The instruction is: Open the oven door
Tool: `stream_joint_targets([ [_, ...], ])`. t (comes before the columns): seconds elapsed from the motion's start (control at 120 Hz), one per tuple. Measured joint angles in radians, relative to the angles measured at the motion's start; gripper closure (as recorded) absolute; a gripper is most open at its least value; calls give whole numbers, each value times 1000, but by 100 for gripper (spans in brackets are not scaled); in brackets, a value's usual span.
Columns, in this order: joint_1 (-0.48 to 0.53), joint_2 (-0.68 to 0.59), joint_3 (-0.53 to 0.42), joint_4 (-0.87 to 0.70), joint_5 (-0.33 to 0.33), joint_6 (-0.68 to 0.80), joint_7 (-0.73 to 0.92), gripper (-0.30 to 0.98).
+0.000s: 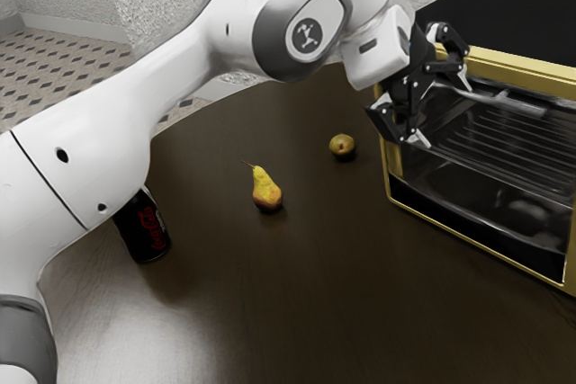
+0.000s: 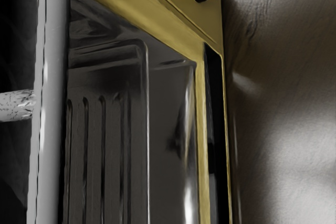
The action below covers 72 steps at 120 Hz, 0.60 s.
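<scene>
The oven (image 1: 490, 225), black with a gold frame, stands at the exterior view's right. Its light handle bar (image 1: 515, 103) runs across the upper front. At the upper corner of that front my gripper (image 1: 444, 111) is open, its two fingertips far apart, one near the handle's end and the other lower down by the frame. In the wrist view, the grey handle bar (image 2: 50, 98) lies beside the ribbed rack and the oven's gold frame (image 2: 201, 129). I cannot tell whether the door is fully closed.
A yellow-red pear (image 1: 265, 190) and a round brownish fruit (image 1: 342, 147) rest on the dark table (image 1: 297, 312). Near the arm stands a black can (image 1: 144, 229), partly hidden by it.
</scene>
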Motion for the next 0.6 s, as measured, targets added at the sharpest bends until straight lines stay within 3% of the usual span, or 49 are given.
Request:
stream_joint_targets([
  [0.083, 2, -76, 3, -96, -4, 6, -3, 3],
  [0.2, 11, -295, 13, -453, -23, 93, -5, -6],
  [0.242, 14, -407, 21, -625, -38, 143, -5, -2],
  [0.275, 31, -576, 18, -844, -55, 193, -5, 23],
  [0.308, 26, -767, 23, -1045, -76, 240, -4, 18],
  [0.35, -25, -1157, 27, -1262, -101, 245, -4, 13],
  [0.375, -43, -1368, 44, -1319, -112, 220, -6, 11],
  [0.4, -44, -1480, 102, -1255, -111, 180, -12, 9],
  [0.433, -7, -1399, 171, -1003, -86, 98, -32, 7],
  [0.475, 33, -1009, 232, -465, -52, -43, -62, 5],
  [0.5, 46, -803, 255, -250, -38, -108, -80, 4],
  [0.542, 57, -617, 297, -108, -31, -189, -122, 3],
  [0.6, 78, -508, 359, -64, -11, -305, -245, 2],
])
